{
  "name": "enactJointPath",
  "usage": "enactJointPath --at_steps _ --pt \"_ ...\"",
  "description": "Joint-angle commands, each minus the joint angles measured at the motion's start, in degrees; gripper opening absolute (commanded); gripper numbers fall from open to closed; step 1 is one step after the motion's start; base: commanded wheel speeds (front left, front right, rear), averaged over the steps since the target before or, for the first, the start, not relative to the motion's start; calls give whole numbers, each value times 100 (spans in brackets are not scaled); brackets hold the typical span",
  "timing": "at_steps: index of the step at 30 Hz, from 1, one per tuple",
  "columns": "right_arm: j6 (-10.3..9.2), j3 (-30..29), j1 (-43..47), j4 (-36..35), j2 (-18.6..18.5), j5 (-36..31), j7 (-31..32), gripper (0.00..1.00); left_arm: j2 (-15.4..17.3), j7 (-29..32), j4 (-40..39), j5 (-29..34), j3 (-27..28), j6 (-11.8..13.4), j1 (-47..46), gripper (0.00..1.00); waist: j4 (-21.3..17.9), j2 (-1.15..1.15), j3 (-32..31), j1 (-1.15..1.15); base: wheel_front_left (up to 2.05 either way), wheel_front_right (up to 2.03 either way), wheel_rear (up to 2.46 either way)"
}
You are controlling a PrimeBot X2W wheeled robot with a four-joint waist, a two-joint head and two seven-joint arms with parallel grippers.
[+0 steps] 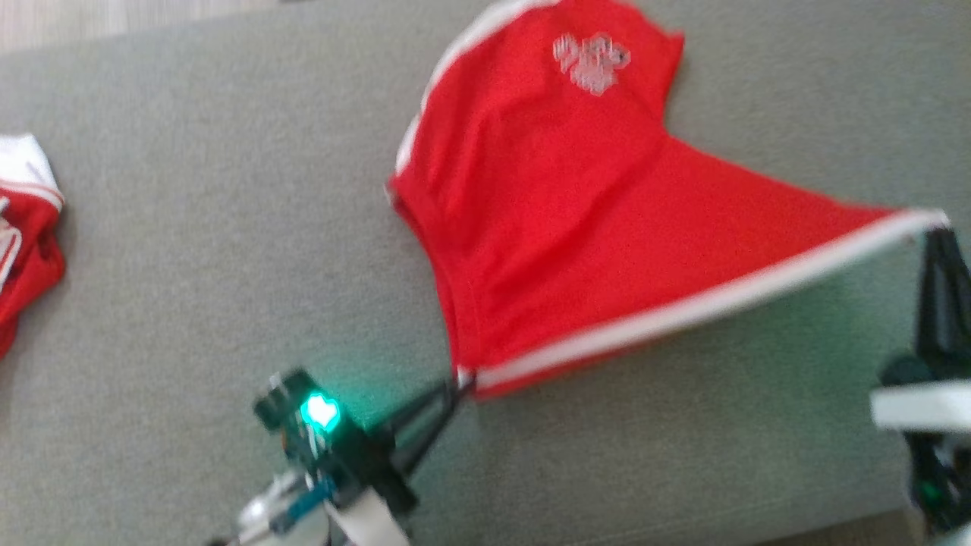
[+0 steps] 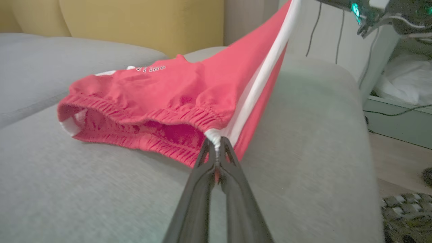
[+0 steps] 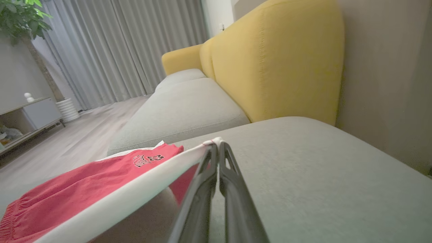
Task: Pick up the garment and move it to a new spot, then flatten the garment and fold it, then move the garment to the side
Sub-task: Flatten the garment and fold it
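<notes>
Your left gripper (image 1: 464,379), fingers pressed together, pinches the elastic waistband corner of the red fabric shorts with white side stripes (image 1: 546,227). Your right gripper (image 1: 937,227), also clamped tight, pinches the far end of the same white stripe (image 1: 683,307). The stripe runs taut between the two grippers, raised above the grey fabric sofa seat (image 1: 190,303). The rest of the shorts lies on the seat beyond the fingertips. A second red-and-white garment (image 1: 23,227) sits well apart, out past your left gripper.
</notes>
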Motion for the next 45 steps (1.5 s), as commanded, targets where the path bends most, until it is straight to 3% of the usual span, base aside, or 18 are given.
enactJointPath --at_steps 1,7,13,25,34,35,36,37,38,39,42,45 --pt "-4 -291 365 -600 -63 -9 105 0 221 -12 -168 7 53 14 85 0 -112 -1 -218 2 0 0 0" --pt "-4 -897 1082 -1893 119 -182 706 0 275 -13 -478 -228 -65 -1 305 0 -75 -1 -223 2 0 0 0" --pt "-4 -1022 529 -2040 -34 -314 1110 0 1 24 -784 -776 84 -13 -42 0 247 -1 0 2 0 0 0" --pt "-4 -87 -2030 -216 -1067 -575 2133 0 -409 222 -268 -2057 -208 -23 -1810 0 1076 -1 717 2 0 0 0" --pt "-4 850 -3474 1528 -1268 -456 1898 0 -466 159 391 -2709 -663 -23 -2635 0 1358 -1 1037 2 0 0 0" --pt "-4 955 -3598 1701 -1260 -411 1821 0 -476 146 450 -2753 -731 -23 -2693 18 1378 -1 1053 2 0 0 0" --pt "-4 1061 -3712 1863 -1241 -341 1738 9 -491 133 521 -2810 -778 -24 -2736 33 1392 -1 1063 2 0 0 0" --pt "-4 1117 -3820 2031 -1220 -270 1642 69 -516 117 597 -2874 -803 -24 -2765 46 1406 -1 1068 2 0 0 0" --pt "-4 1158 -3920 2175 -1201 -209 1503 100 -549 100 686 -2936 -799 -24 -2783 95 1422 -1 1070 2 0 0 0" --pt "-4 1219 -3993 2293 -1183 -123 1369 100 -593 82 787 -2983 -768 -24 -2791 100 1444 -1 1067 2 0 0 0" --pt "-4 1485 -4064 2573 -1243 157 1123 100 -724 23 1006 -2954 -629 37 -2753 100 1482 -1 1027 2 0 0 0" --pt "-4 1657 -4000 2815 -1458 389 942 100 -858 -7 916 -2654 -145 459 -2566 100 1511 -1 968 2 0 0 0"
